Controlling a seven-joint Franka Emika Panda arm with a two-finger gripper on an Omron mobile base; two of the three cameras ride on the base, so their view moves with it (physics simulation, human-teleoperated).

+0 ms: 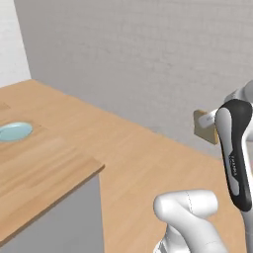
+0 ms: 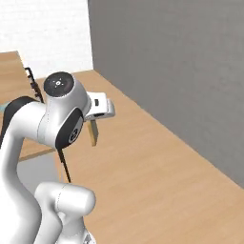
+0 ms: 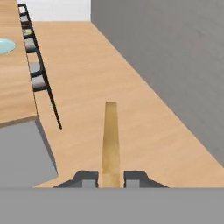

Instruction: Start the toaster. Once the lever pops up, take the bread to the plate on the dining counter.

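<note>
A thin, light tan slice of bread point(image 3: 110, 135) stands edge-on between my fingertips, with my gripper point(image 3: 110, 178) shut on its upper end. From the right base view the bread point(image 2: 94, 133) hangs below my gripper point(image 2: 94, 122), above the wood floor. In the left base view the bread point(image 1: 204, 126) peeks out beside my dark forearm. The pale blue-green plate point(image 1: 15, 131) lies on the light-wood dining counter point(image 1: 44, 168), far to my left; the plate point(image 3: 4, 45) also sits at the hand view's top left. The toaster is out of view.
Dark-framed stools point(image 3: 36, 65) line the dining counter's edge point(image 3: 17, 87), whose grey side point(image 3: 22, 153) drops to the wood floor. A grey wall point(image 3: 175, 52) runs along the right, with open wood floor point(image 2: 157, 176) between it and the counter.
</note>
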